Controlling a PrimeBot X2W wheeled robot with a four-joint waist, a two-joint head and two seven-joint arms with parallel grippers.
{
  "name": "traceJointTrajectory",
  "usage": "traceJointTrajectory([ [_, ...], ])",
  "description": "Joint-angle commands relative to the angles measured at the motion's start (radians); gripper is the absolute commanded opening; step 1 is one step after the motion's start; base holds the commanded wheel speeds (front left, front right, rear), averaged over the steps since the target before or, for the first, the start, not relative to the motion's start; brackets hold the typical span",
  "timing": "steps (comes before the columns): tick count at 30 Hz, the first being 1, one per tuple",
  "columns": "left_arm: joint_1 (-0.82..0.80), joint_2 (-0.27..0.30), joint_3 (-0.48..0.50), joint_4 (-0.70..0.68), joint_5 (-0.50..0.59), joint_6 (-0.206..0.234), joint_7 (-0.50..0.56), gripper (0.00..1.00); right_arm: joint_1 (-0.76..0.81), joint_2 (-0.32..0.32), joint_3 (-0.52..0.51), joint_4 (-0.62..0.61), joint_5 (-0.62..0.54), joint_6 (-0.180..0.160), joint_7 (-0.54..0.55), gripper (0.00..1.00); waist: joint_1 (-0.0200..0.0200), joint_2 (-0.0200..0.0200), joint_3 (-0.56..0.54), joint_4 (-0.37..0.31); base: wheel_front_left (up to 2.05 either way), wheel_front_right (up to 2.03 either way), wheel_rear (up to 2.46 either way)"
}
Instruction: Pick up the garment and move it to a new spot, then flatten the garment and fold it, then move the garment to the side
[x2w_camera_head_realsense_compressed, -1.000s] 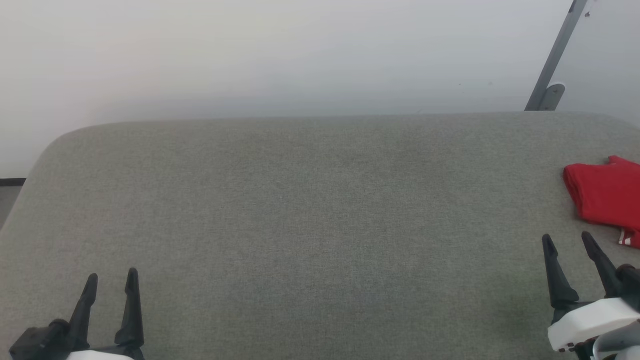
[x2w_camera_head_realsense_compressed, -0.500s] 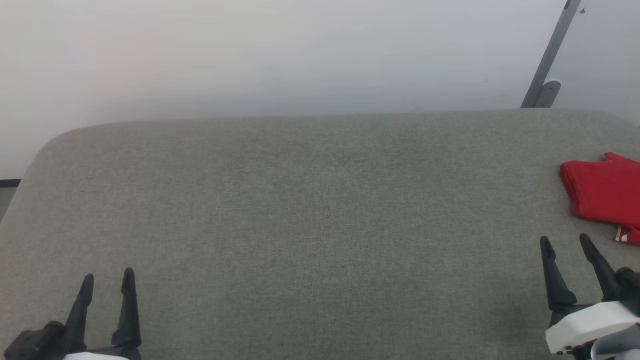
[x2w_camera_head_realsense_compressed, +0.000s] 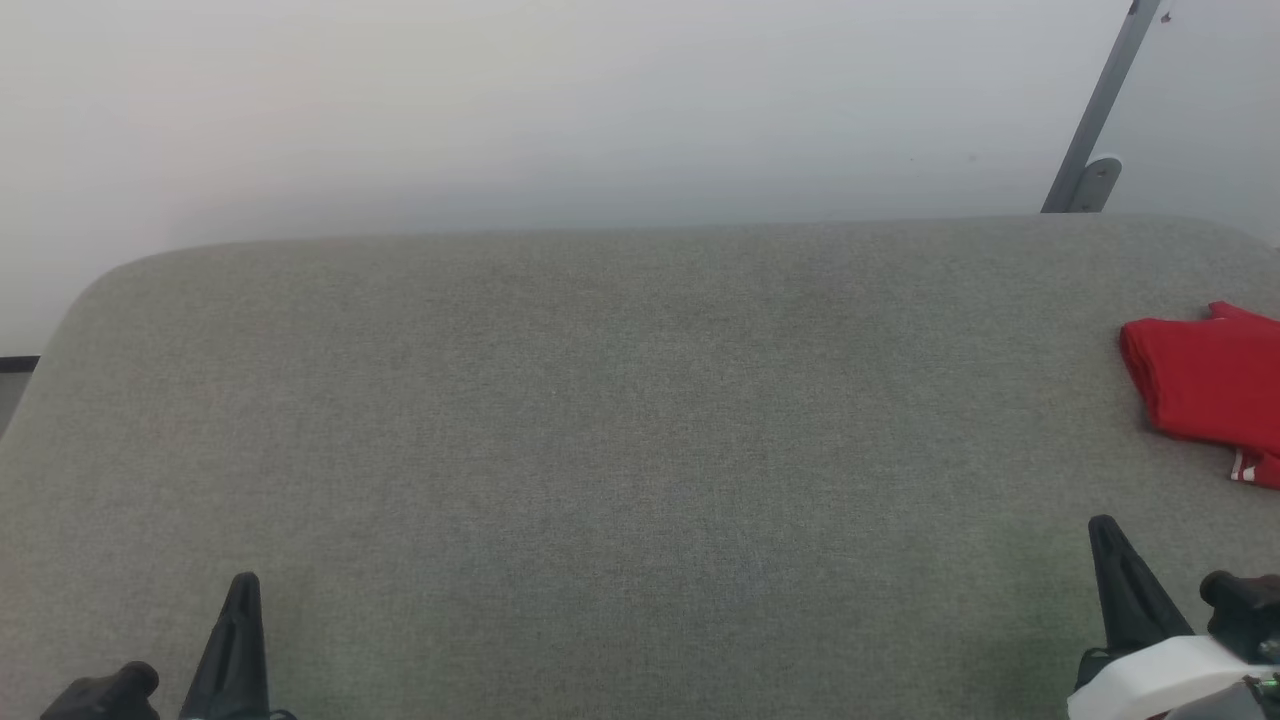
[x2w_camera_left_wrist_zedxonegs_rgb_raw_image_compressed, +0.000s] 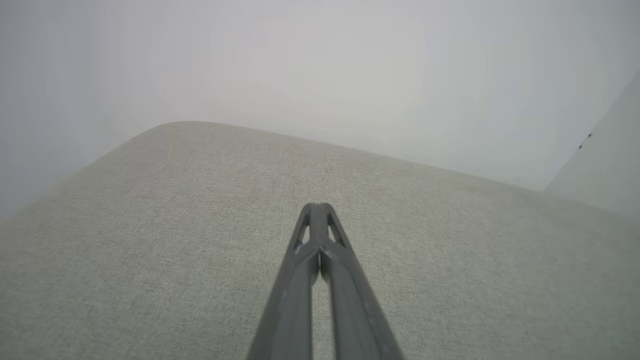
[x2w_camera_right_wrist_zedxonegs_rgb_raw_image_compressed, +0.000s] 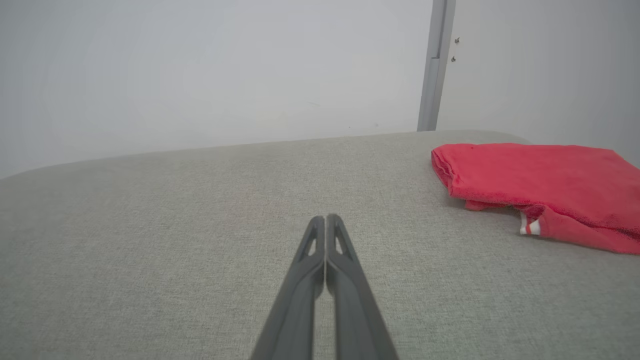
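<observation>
The left fingers (x2w_camera_left_wrist_zedxonegs_rgb_raw_image_compressed: 317, 209) are pressed together into a single dark point with nothing between them, and the right fingers (x2w_camera_right_wrist_zedxonegs_rgb_raw_image_compressed: 326, 220) are closed the same way, tip against tip and empty. Both pairs point toward the far edge of the grey cloth-covered counter (x2w_camera_head_realsense_compressed: 640, 420), where the cloth rounds over in front of a pale wall (x2w_camera_head_realsense_compressed: 500, 100). In the head view the left fingers (x2w_camera_head_realsense_compressed: 240, 600) and the right fingers (x2w_camera_head_realsense_compressed: 1108, 545) stand well apart, and the whole span of cloth between them and ahead of them is bare and flat. Ahead and to the left of the left fingers, the counter (x2w_camera_left_wrist_zedxonegs_rgb_raw_image_compressed: 150, 225) curves around a soft rounded corner and then drops away. The garment (x2w_camera_head_realsense_compressed: 1205, 375) lies ahead and to the right of the right fingers, clearly apart from them, with a strip of open cloth between. It is a folded bright red bundle resting flat on the counter. Its rounded folded edge faces left toward the open middle, and a small white band with a red stripe shows at its near edge. From the right wrist the garment (x2w_camera_right_wrist_zedxonegs_rgb_raw_image_compressed: 535, 172) sits up and right of the fingertips, short of the counter's far edge. Beyond that edge, a grey metal post (x2w_camera_right_wrist_zedxonegs_rgb_raw_image_compressed: 434, 65) rises against the wall, ahead and a little right of the right fingers. Neither pair of fingers touches the cloth.
</observation>
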Motion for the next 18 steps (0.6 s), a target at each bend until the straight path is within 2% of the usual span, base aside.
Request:
traceJointTrajectory([
  [1,-0.01,0.006,0.003,-0.007,-0.034,0.0,0.011,0.0,-0.016,-0.003,-0.006,-0.009,0.035,0.0,0.012,0.0,0.0,-0.0001,0.0,0.0,0.0,0.0,0.0],
  [18,-0.065,-0.019,-0.012,0.009,-0.323,0.0,0.096,0.0,-0.039,0.038,-0.019,-0.025,0.336,0.0,0.095,0.0,0.0,-0.0001,0.001,-0.002,0.0,0.0,0.0],
])
